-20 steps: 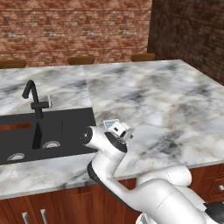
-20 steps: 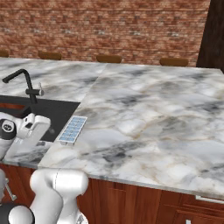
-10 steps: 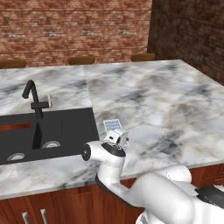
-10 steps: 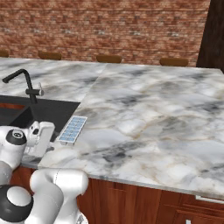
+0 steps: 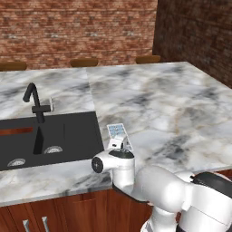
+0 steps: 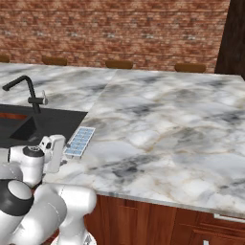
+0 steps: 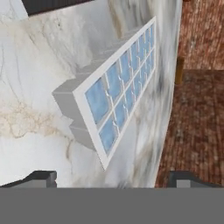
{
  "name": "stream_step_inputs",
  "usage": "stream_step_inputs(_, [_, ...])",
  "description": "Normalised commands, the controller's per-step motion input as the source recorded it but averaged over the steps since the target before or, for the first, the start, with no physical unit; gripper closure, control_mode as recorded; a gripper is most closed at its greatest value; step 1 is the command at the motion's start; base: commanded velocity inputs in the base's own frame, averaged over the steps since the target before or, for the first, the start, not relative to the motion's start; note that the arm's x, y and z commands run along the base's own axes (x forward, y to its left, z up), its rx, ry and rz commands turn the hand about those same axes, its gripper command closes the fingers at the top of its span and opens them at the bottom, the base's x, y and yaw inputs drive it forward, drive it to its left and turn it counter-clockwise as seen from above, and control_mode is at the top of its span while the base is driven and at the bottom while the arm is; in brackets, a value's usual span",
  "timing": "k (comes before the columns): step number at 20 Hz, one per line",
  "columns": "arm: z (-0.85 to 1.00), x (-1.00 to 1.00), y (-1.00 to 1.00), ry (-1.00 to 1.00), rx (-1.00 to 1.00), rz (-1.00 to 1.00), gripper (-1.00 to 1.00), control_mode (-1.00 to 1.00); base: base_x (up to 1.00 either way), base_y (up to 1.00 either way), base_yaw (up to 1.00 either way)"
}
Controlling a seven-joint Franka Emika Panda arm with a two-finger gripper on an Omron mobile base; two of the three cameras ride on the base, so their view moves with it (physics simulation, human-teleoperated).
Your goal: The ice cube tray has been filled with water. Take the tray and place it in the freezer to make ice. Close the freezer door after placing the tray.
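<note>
Both base views overlook marble counter (image 5: 172, 104), hand view close on ice cube tray (image 7: 118, 94)

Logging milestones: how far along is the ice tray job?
Done: nothing. The small white plastic ice cube tray with pale-blue water cells lies on the marble counter beside the black sink. In hand: open gripper nearing it. Left: grasp, freezer placement, door closing.
</note>
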Motion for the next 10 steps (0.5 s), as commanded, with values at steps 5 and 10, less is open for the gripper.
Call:
stream_step_inputs(5, [-0.34, 0.33, 0.15, 0.07, 0.0, 0.16, -1.0, -1.0, 0.0, 0.0, 0.0])
stream_step_inputs(10, [-0.22, 0.36, 0.17, 0.01, 0.0, 0.14, -1.0, -1.0, 0.0, 0.0, 0.0])
